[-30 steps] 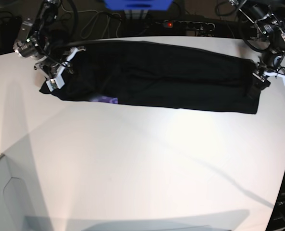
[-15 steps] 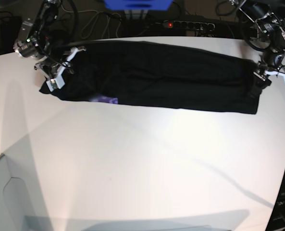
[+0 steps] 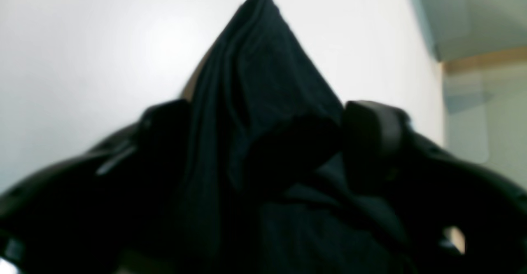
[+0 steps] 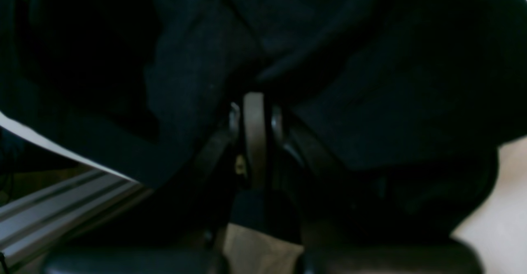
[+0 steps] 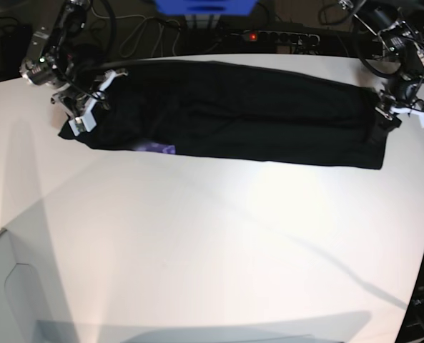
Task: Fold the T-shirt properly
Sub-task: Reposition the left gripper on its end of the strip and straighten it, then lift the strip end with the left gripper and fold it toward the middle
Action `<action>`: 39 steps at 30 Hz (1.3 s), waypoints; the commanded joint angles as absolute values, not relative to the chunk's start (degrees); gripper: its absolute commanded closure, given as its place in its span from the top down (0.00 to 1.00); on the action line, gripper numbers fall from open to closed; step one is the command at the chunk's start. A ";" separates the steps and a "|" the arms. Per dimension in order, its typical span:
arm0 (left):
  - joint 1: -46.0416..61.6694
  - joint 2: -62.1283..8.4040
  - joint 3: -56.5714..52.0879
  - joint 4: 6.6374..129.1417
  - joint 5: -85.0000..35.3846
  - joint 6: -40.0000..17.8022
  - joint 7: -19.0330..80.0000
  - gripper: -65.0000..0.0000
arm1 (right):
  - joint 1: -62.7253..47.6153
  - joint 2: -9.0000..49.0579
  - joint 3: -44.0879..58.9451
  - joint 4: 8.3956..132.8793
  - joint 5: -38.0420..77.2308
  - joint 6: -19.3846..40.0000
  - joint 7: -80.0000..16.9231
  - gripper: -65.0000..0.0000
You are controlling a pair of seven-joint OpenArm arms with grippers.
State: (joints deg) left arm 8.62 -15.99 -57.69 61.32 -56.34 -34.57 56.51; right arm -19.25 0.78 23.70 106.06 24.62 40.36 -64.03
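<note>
The black T-shirt [image 5: 233,114] lies folded into a long band on the table [image 5: 197,243]; a purple scrap of print peeks out. The right gripper [image 5: 90,100] is clenched on one end; the left gripper [image 5: 392,114] straddles the other end's cloth, grip unclear.

White table with one black T-shirt lying on it

The table [image 5: 197,243] is white, smooth and a little shiny, with a rounded far edge. The T-shirt [image 5: 233,114] lies directly on it as a long black band, stretched from the right gripper [image 5: 90,100] to the left gripper [image 5: 392,114], near the far edge. A small purple spot of print shows at its near edge, close to the right gripper.
</note>
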 commanded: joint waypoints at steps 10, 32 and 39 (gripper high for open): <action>9.89 -15.25 -56.84 62.20 -51.30 -32.31 62.11 0.01 | -18.51 0.84 23.78 107.12 25.63 40.00 -63.43 0.00; 8.13 -0.40 -47.52 109.93 -51.12 -32.22 76.62 0.00 | -16.92 0.75 23.78 107.21 25.71 40.00 -63.69 0.00; 2.59 5.32 -32.40 103.16 -45.23 -32.22 76.62 0.00 | -16.04 0.75 23.78 107.21 25.71 40.00 -63.69 0.00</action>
